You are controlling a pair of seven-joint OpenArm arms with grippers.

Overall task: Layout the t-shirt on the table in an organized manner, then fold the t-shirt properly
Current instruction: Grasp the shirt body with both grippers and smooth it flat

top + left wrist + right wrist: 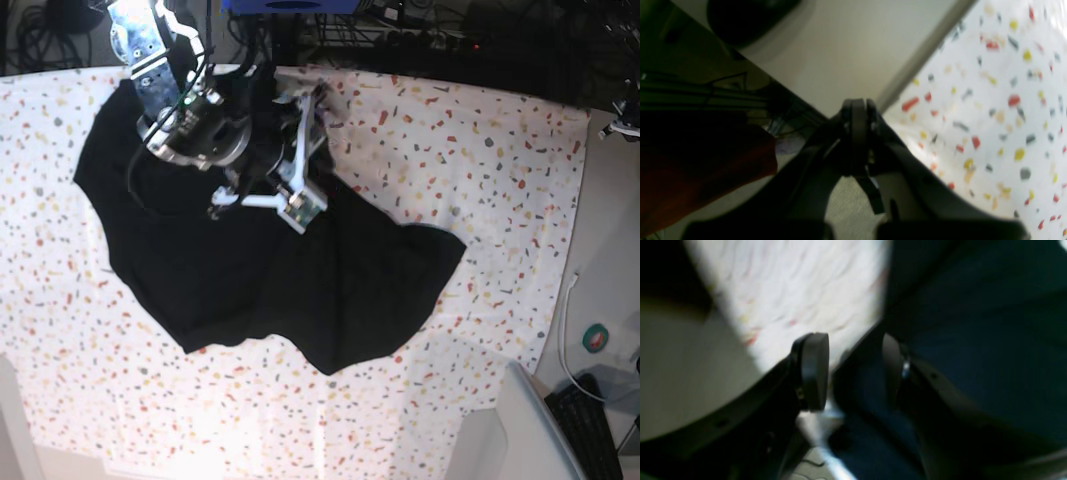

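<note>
The right gripper (853, 371) is seen with its jaws spread, a clear gap between the two pads and nothing pinched; dark fabric lies under and beside the far pad, speckled cloth beyond the near one. In the base view this gripper (310, 150) hangs over the upper edge of the t-shirt (270, 260), toward 12 o'clock of the garment. The left gripper (858, 136) is seen with its jaws pressed together on nothing, parked off the edge of the table (990, 110), well apart from the garment.

The t-shirt lies spread but uneven on the table (480, 150), left of centre. Its long axis is judged to run from about 10 o'clock to 4 o'clock, one wide lobe reaching toward 10 and a pointed lobe toward 3 to 4 o'clock; which end is neck or hem cannot be told.

The fabric is judged light, soft and limp: it will drape, crease and drag on the tablecloth instead of sliding as a sheet. It is best taken by a pinch at an outer edge or corner, such as the pointed lobe or the upper border, so that a single layer is lifted.
</note>
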